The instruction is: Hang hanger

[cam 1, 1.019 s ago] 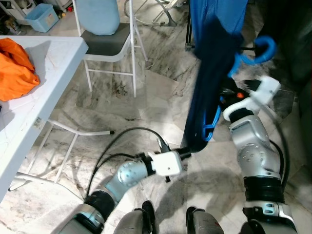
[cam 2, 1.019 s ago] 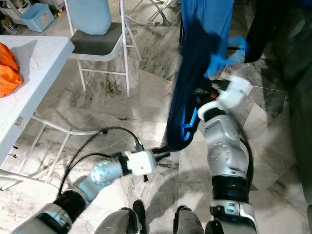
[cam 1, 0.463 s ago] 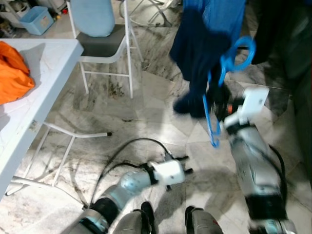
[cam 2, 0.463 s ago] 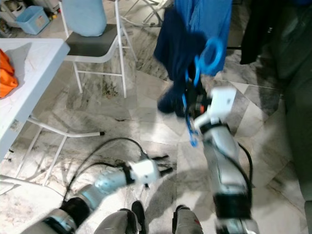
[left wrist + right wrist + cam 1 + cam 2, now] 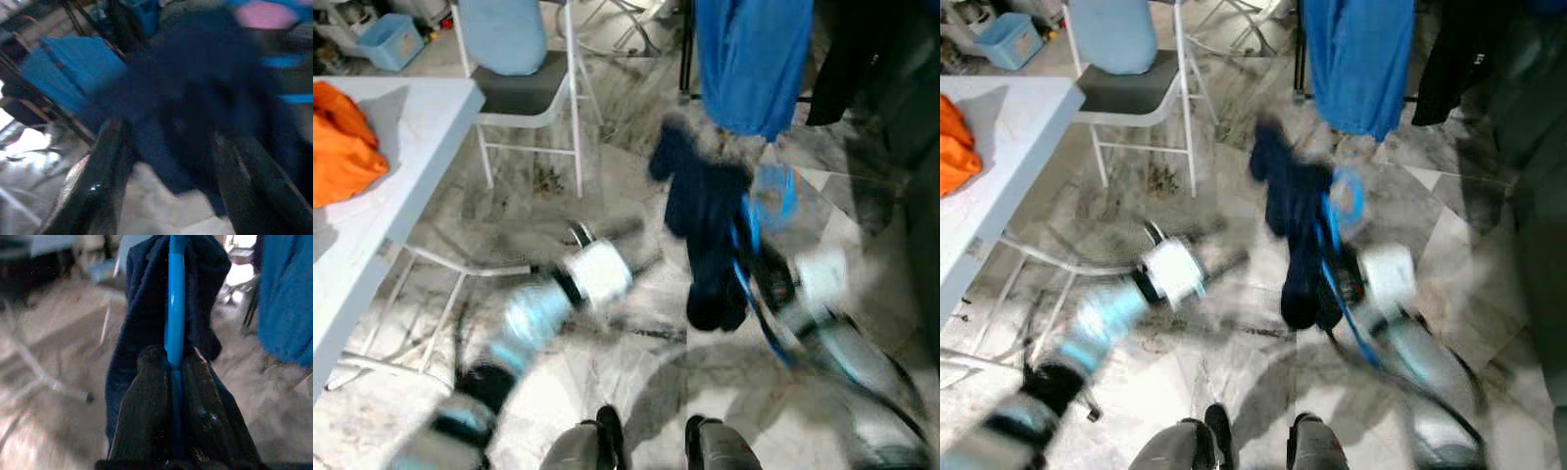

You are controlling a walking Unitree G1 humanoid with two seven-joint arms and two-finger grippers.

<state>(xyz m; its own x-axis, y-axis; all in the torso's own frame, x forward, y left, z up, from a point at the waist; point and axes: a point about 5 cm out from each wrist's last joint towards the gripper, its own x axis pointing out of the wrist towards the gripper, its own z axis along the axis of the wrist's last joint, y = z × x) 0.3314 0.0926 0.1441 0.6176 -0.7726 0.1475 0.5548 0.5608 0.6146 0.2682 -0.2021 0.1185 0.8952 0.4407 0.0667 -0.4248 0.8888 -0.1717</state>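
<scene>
Blue plastic hanger (image 5: pixel 174 308): draped with a dark navy garment (image 5: pixel 705 225), high over the marble floor (image 5: pixel 626 166), below the hanging bright blue cloth (image 5: pixel 751 59)
Right gripper (image 5: pixel 174 363): pinched on the hanger's bar
Left gripper (image 5: pixel 168 161): fingers apart, pointed at the garment, holding nothing
Risk: garment may slide off, or the thin bar twist in the pinch
Unclear: arms blurred; rail out of frame; hook a smear

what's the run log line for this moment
right gripper: shut on hanger | garment: navy, draped on hanger | left gripper: open, facing garment | eye views: motion-blurred
</scene>
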